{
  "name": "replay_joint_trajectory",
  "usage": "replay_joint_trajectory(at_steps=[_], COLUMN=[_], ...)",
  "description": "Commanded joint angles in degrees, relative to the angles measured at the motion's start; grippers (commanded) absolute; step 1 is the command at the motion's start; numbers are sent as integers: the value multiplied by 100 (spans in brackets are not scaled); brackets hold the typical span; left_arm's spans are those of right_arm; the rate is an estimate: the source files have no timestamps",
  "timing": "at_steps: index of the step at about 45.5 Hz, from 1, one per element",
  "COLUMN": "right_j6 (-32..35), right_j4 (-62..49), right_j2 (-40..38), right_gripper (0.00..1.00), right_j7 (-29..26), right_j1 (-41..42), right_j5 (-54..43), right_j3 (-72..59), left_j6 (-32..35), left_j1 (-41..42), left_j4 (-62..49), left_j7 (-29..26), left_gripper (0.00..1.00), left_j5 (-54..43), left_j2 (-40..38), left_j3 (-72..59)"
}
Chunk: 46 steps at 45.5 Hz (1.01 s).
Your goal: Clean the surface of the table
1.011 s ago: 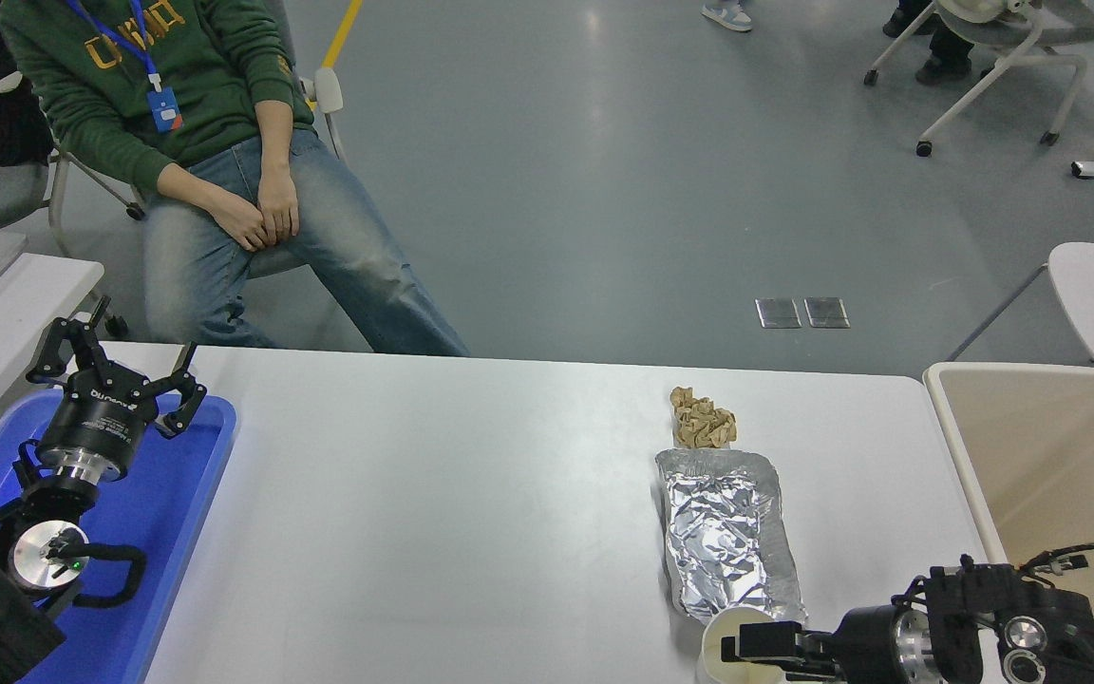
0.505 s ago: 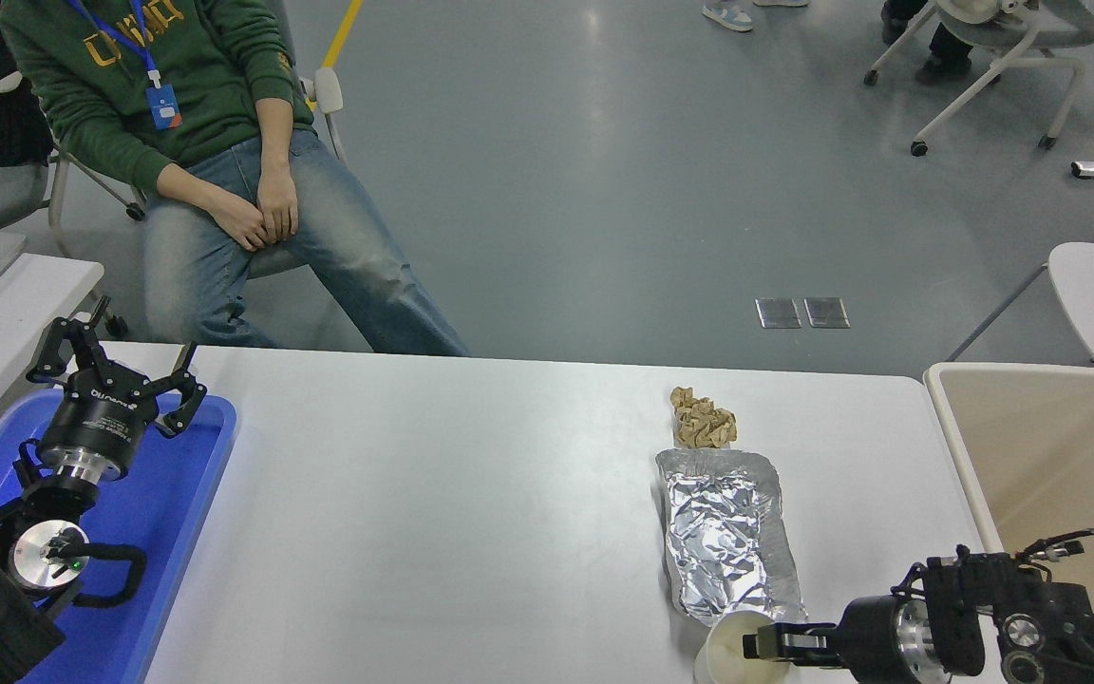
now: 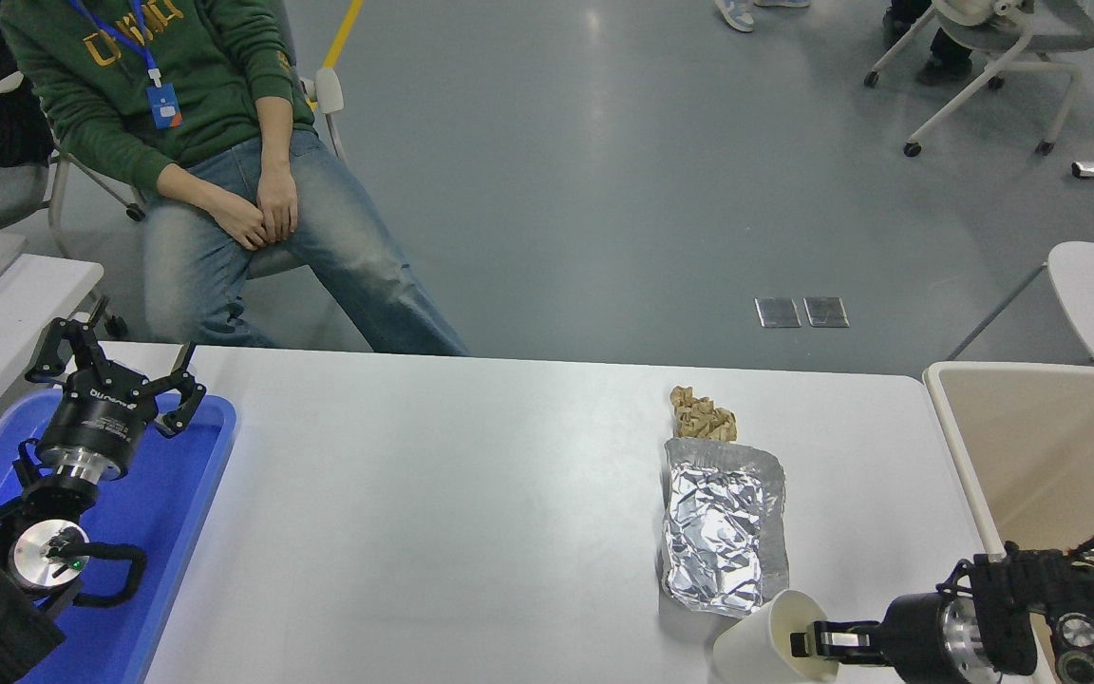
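The white table surface (image 3: 452,513) fills the middle of the head view. On its right half lie a crumpled brown paper wad (image 3: 702,416) and, just in front of it, a silver foil bag (image 3: 721,528). My right gripper (image 3: 808,642) comes in from the lower right and is shut on the rim of a white paper cup (image 3: 763,646), which is tilted on its side near the table's front edge, touching the foil bag's near end. My left gripper (image 3: 115,366) is parked open over the blue tray.
A blue plastic tray (image 3: 167,532) sits at the table's left end under the left arm. A beige bin (image 3: 1060,456) stands off the right end. A person in a green hoodie (image 3: 215,171) sits at the far left side.
My right gripper has moved right with the cup, which has tipped from upright onto its side. The foil bag has been pushed back a little, toward the paper wad.
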Motion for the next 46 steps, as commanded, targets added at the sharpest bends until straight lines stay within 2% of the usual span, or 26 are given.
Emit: replay_joint_trajectory(at_steps=[1,13,34,46], right_j6=[148,877,3180,3339], right_j4=[94,94,-3,-30], right_j2=[-1016,-2212,-4243,-4367], right_gripper=[0,0,0,0], right_j7=[128,155,155,146], right_j1=[440,1038,1109,1249], right_j5=[757,1690,2367,2367], right_j3=[63,361,2339,2348], left_j6=[0,0,0,0], left_j1=[0,0,0,0], left_j4=[0,0,0,0], left_j7=[0,0,0,0], left_gripper=[100,100,100,100], left_j5=[0,0,0,0], left_j2=[1,-7,1,1], left_j3=[0,0,0,0])
